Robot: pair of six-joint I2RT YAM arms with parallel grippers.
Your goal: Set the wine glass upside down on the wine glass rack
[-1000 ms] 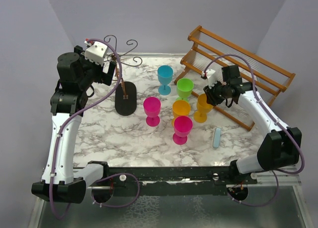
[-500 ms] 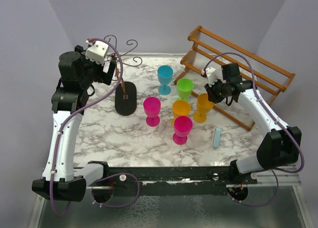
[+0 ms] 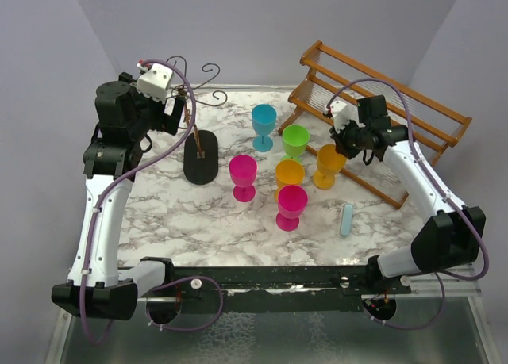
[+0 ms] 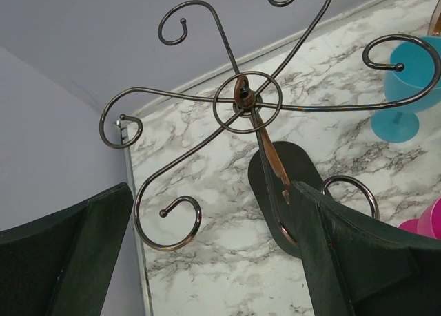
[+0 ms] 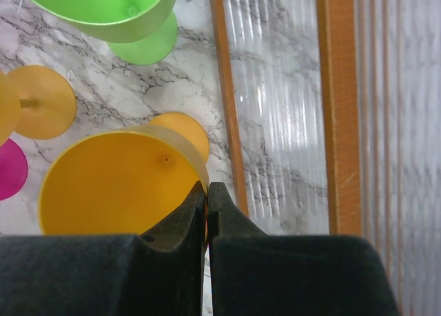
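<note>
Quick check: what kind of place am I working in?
Most likely a staged robot test cell, not a real kitchen: a marble-print tabletop boxed in by plain walls, a wire wine glass rack, and bright plastic glasses, the orange wine glass pinched in the right gripper.

Orange wine glass (image 3: pixel 329 159) upright, wire rack (image 3: pixel 200 159) standing

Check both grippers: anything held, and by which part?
Right gripper is shut on the orange glass, pinching its rim. Left gripper is open by the wire rack, holding nothing.
</note>
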